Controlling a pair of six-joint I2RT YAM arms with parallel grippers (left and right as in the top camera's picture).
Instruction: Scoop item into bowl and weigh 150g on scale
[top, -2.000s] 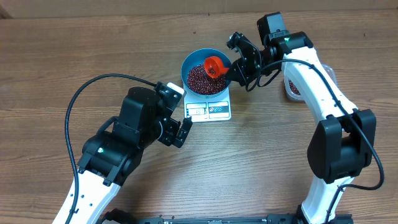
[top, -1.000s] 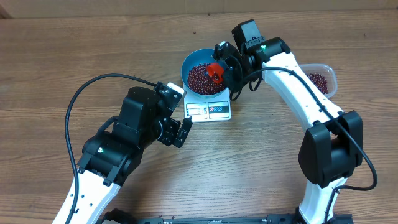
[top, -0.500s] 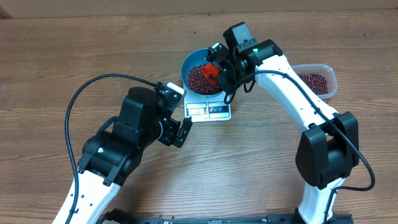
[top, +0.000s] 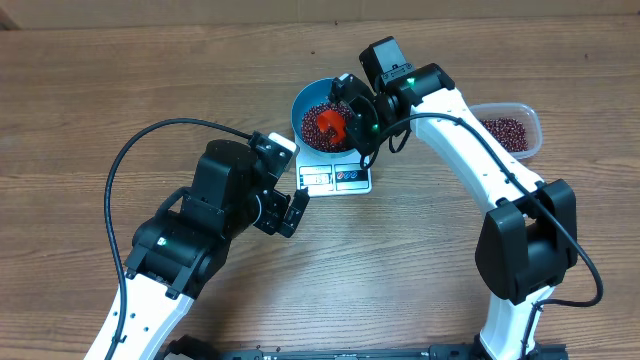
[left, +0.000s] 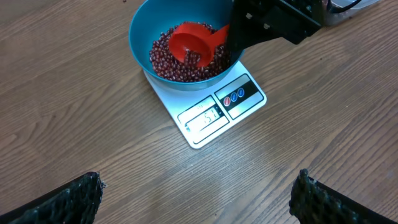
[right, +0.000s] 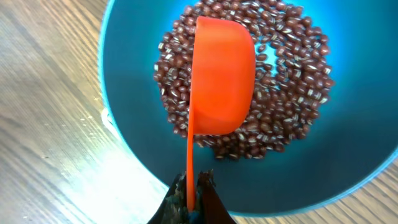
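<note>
Glossy bowl (right: 348, 162), wood-grain table (top: 150, 80), smooth plastic scoop (right: 224, 74)

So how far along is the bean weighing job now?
Done: the bowl sits on the scale with a heap of beans in it. In hand: the right end effector, shut on the scoop, holds it tipped over that heap. Left: checking the display, too blurred to read here; more beans wait in the tub. The left end effector hangs open, idle.

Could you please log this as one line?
right tool shut on orange-red scoop; tipped over round blue bowl of red-brown beans; left tool open
</note>
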